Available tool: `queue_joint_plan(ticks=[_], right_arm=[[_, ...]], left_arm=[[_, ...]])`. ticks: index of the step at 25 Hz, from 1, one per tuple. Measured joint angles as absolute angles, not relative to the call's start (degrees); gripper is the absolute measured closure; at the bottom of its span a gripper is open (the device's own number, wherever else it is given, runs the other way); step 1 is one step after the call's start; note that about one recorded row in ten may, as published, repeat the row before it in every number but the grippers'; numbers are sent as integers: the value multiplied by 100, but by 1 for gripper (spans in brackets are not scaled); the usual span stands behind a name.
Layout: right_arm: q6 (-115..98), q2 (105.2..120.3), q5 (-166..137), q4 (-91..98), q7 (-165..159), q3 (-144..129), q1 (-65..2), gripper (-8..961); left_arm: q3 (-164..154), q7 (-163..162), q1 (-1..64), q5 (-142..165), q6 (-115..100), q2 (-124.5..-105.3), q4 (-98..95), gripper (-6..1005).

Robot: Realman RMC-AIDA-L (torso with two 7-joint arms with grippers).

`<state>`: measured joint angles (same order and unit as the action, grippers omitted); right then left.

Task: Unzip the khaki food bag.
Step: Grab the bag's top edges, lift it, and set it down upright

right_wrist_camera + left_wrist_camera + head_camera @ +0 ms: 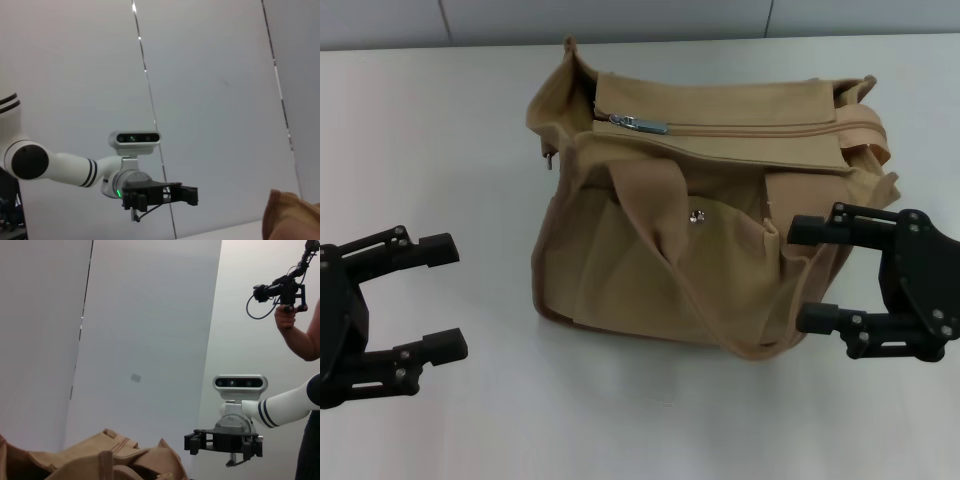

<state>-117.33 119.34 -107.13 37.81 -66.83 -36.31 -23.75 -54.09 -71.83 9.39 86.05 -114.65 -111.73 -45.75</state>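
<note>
While zipper remains shut, white table [440, 150] holds khaki food bag [705, 215] at centre, front pocket facing robot, handles slumped over it. Right gripper [818, 275] at bag's right end, fingers spread wide, flanking corner, gripping nothing. Left gripper [448, 298] raised above table, well apart from bag's left side, fingers likewise spread, empty. Metal zipper pull [642, 124] lies at top left end of zip. Judged stage: approach, nothing grasped. Next move likely calls for bracing bag, then pinching small pull.
</note>
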Motion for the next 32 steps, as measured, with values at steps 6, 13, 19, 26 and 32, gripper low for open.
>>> queue_joint_plan(ticks=[6, 13, 19, 26, 32], right_arm=[[-11739, 11933, -10709, 3735, -6673, -3736, -2450, 179], [-11717, 11930, -10704, 3719, -6670, -3744, -2478, 179], [-11564, 11926, -10702, 3676, -6670, -3637, -2457, 179], [-11425, 11918, -10694, 3566, -6670, -3524, -2424, 179], [-11370, 11918, -10694, 3469, -6671, -3524, -2416, 179]], left_arm=[[-5418, -7203, 950, 8778, -11457, -11193, -4577, 181], [-5350, -7206, 1052, 9055, -11424, -11278, -4589, 199], [-5214, -7039, 1066, 9099, -10843, -11404, -4463, 213], [-5178, -6441, 1184, 9194, -9716, -11636, -3837, 231], [-4991, -6026, 1563, 9019, -9328, -11869, -3313, 246]])
